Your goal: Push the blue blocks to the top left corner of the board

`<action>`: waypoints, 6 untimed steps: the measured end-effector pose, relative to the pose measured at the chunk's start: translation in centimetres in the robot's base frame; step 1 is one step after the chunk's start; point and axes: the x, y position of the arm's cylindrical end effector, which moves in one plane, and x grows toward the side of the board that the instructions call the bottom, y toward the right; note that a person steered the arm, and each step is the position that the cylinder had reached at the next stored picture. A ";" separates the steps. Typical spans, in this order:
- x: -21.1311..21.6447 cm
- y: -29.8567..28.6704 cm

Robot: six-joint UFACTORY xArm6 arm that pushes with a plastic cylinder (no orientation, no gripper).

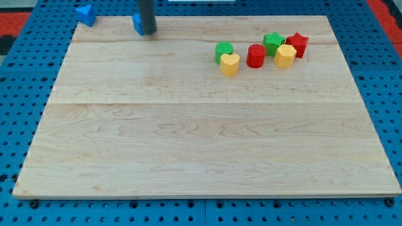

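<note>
A blue block (pixel 86 14), roughly triangular, lies at the board's top left corner. A second blue block (pixel 136 23) sits at the top edge, right of the first, mostly hidden behind my rod. My tip (pixel 147 32) touches this second blue block on its right side. The wooden board (pixel 188 138) fills most of the view.
A cluster sits at the upper right: a green cylinder (pixel 223 50), a yellow heart (pixel 230 64), a red cylinder (pixel 255 56), a green star (pixel 272 41), a yellow block (pixel 285 56) and a red star (pixel 297 44). Blue pegboard (pixel 12 94) surrounds the board.
</note>
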 end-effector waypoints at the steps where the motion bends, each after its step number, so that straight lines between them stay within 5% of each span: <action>1: -1.8 -1.3; 3: -2.7 2.4; 4: -1.8 -4.6; 5: 2.1 -10.4; 6: 10.5 -4.2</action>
